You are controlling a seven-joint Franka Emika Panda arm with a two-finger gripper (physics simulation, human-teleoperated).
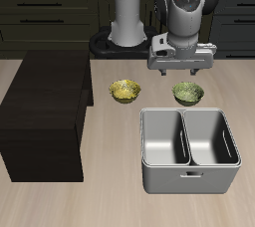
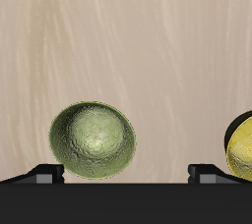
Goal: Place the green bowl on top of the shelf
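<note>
Hovering above the table, the gripper hung over the far side of the green bowl, its two fingers spread wide and holding nothing. That wide spread, I judged, was meant to let one finger drop inside the rim and the other outside it, since a small round bowl is most easily caught by its wall. In the wrist view the green bowl sat on the pale wooden table, apart from the fingertips, closer to one finger than to the other and not centred between them, so a small sideways shift seemed needed before any descent. The yellow-gold bowl lay beside the green one, well apart from it and nearer the shelf, and showed only as a sliver at the edge of the wrist view. Nearer the table's front edge stood the grey two-compartment bin, just in front of the green bowl, which could crowd a low approach from that side. The dark shelf's flat top was bare, and the bowl had not yet been lifted toward it
</note>
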